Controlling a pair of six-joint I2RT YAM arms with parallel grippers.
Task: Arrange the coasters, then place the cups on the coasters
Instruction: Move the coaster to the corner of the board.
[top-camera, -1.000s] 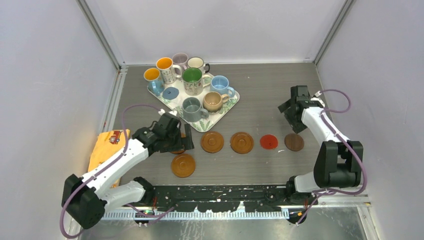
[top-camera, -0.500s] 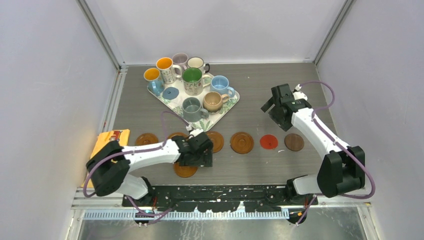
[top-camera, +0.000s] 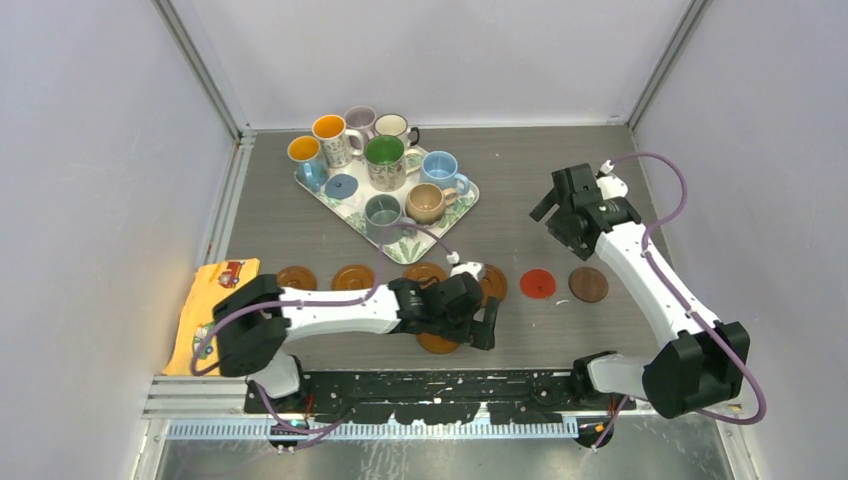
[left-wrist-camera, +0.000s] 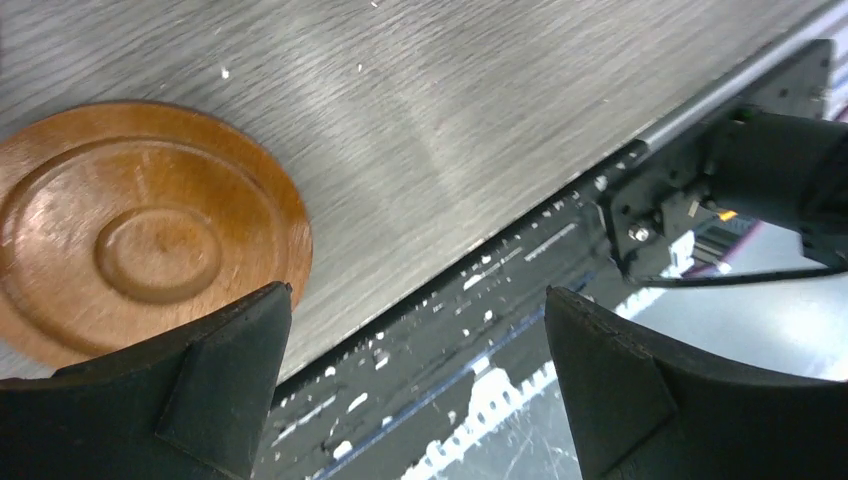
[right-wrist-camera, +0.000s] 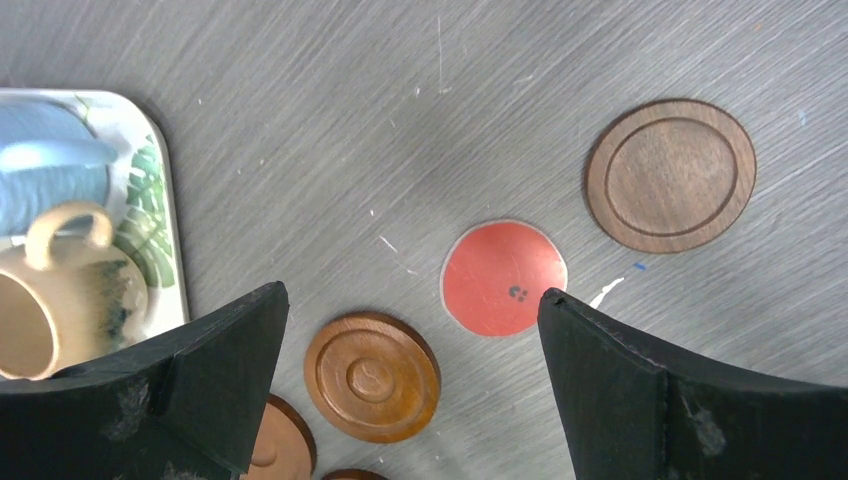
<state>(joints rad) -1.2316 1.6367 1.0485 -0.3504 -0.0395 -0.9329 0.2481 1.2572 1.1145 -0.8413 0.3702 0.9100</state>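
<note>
A row of coasters crosses the table: two wooden ones at the left, two more partly behind my left arm, a thin red one and a dark brown one. Another wooden coaster lies nearer the front edge, just left of my open, empty left gripper. The cups, among them green-inside, light blue, tan and grey, stand on the tray. My right gripper hovers open above the red coaster and a wooden one.
A yellow cloth lies at the left front. A blue disc sits on the leaf-patterned tray among the cups. The black rail runs along the table's front edge under my left gripper. Grey walls close in both sides and the back.
My left arm has swept right along the front, uncovering the two left coasters. The front wooden coaster has shifted right with it. My right gripper has moved a little left and back.
</note>
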